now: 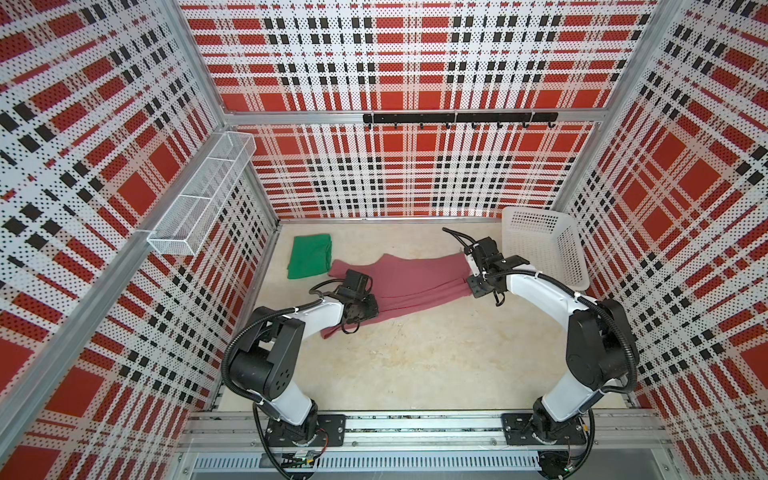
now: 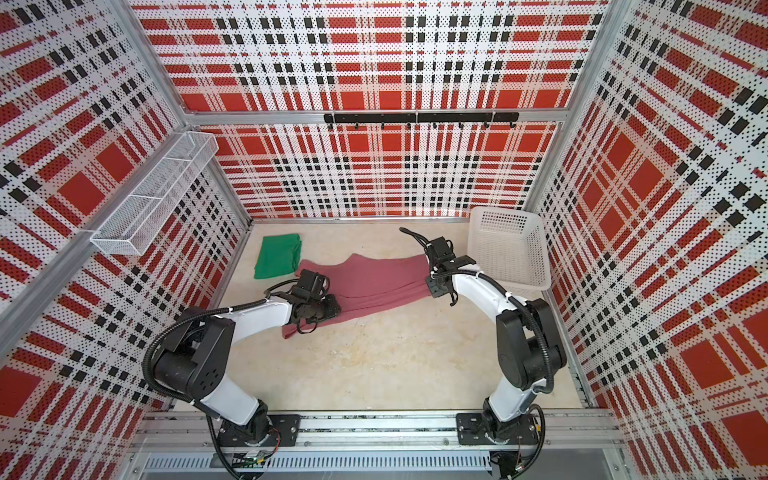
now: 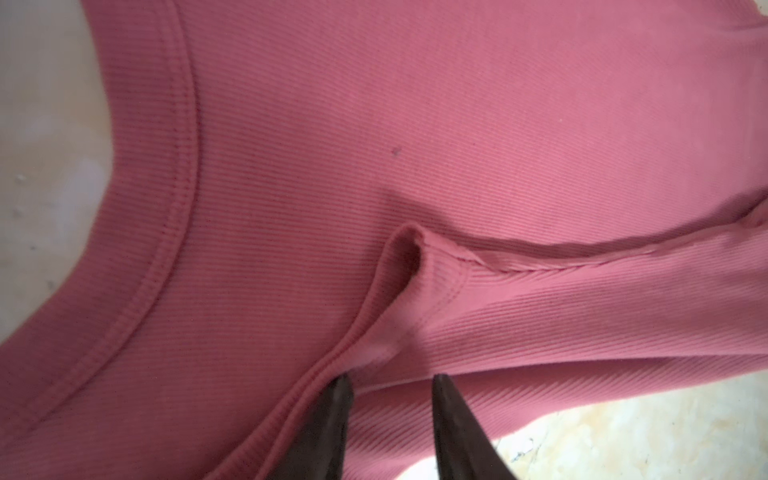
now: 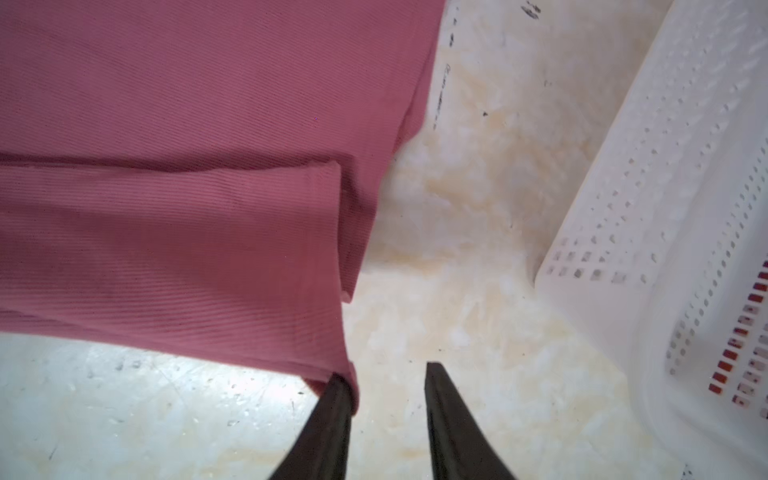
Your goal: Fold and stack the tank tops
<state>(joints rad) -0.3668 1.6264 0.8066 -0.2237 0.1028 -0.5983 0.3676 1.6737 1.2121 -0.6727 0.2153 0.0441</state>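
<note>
In both top views: see green tank top (image 1: pixel 309 255) already folded small at back left of table (image 1: pixel 415 365). See pink tank top (image 2: pixel 374 278) stretched flat across the middle, strap end just beside the green one, hem end near white basket (image 1: pixel 544 249), and the long side nearest the arm bases turned over onto the body. Left wrist view: find left gripper (image 3: pixel 390 395) with jaws apart, straddling the ribbed armhole band where the turned-over flap starts; clamped on nothing as far as visible. Right wrist view: find right gripper (image 4: pixel 386 386) also apart, one fingertip (image 4: pixel 336 399) touching the hem corner of the flap, bare table in the gap, nothing held. Judging handling: light, limp rib knit, stretchy, zero stiffness, so likely to sag and drag wherever unsupported; not fragile, probably not slippery on this surface. Best to pinch through both layers at the stitched band and the hem corner, both ends together, and lift low to stop the flap sliding open.
</note>
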